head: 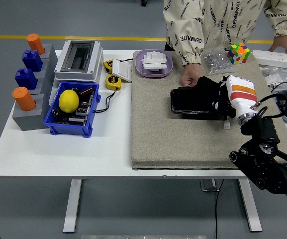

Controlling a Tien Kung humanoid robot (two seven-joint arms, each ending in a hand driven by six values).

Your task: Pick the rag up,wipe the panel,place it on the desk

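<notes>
A glossy black panel (pixel 188 105) lies flat on the beige mat (pixel 158 139), right of its middle. A dark rag (pixel 208 87) is bunched on the panel's right part. My right hand (pixel 222 97), with a white back and a red stripe, comes in from the lower right and presses down on the rag, black fingers curled over it. At the panel's far left corner a person's hand (pixel 189 78) rests on the mat, touching the panel's edge. The rag and my fingers are both black, so their outline is hard to separate.
A purple tray (pixel 153 70) of white parts, a clear bag of small parts (pixel 214 59) and a colour cube (pixel 238 53) stand along the mat's far edge. Left of the mat are a blue bin (pixel 72 127) with a lemon, a grey box (pixel 78 59), tape measures and a peg block (pixel 30 107).
</notes>
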